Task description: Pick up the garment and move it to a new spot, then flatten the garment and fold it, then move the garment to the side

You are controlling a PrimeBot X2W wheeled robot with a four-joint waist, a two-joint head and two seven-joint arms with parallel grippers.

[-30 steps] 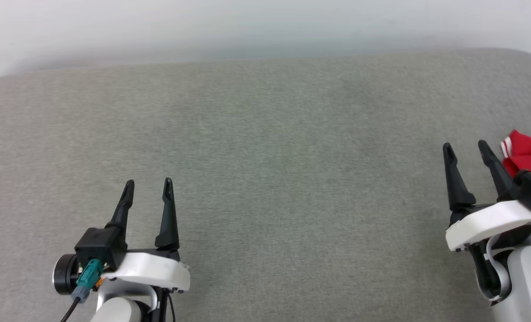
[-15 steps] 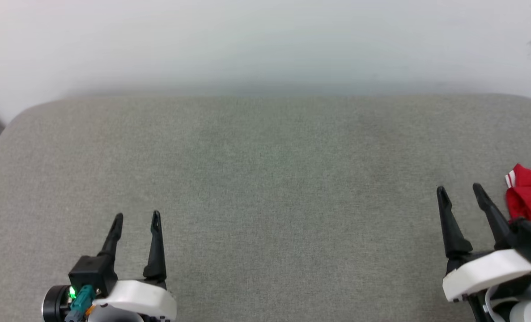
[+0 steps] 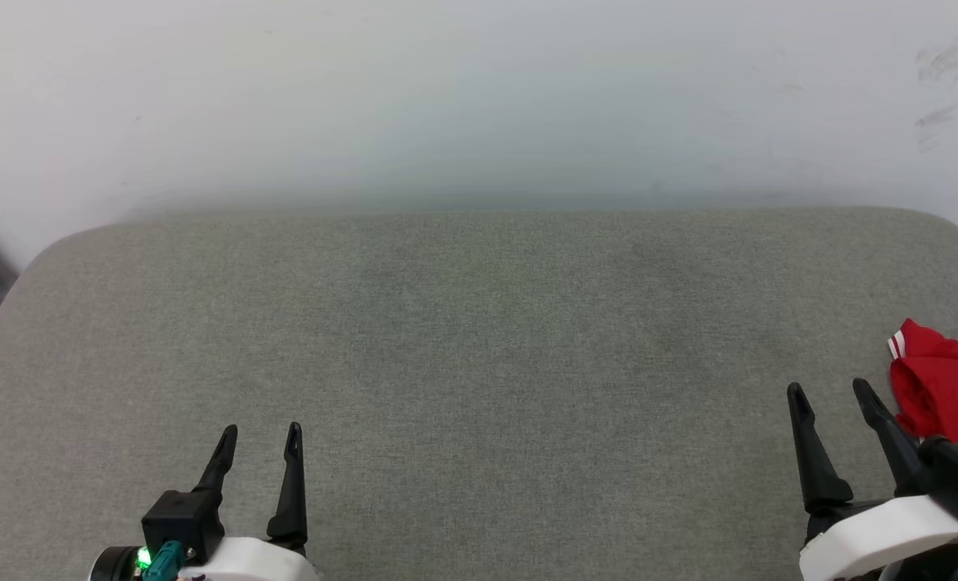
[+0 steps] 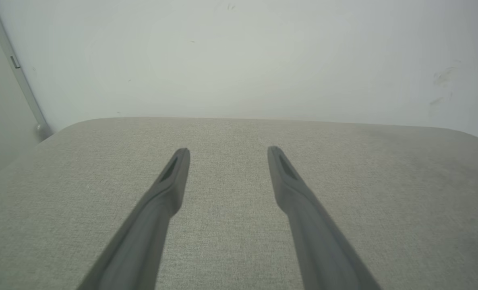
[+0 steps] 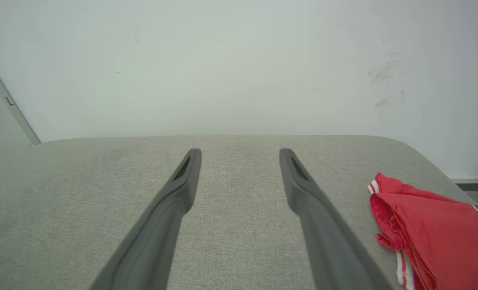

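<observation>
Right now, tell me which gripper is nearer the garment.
The right gripper: the garment lies just beside its outer finger, while the left gripper sits far across the cushion.

Bright even light, soft shadows, sharp

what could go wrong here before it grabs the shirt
1. The shirt lies bunched near the right edge of the pad, partly cut off in the head view; a clumsy push could slide it off.
2. It is crumpled in layers, so the open right claw, beside it and not touching, may pinch several folds at once and make flattening harder.
</observation>
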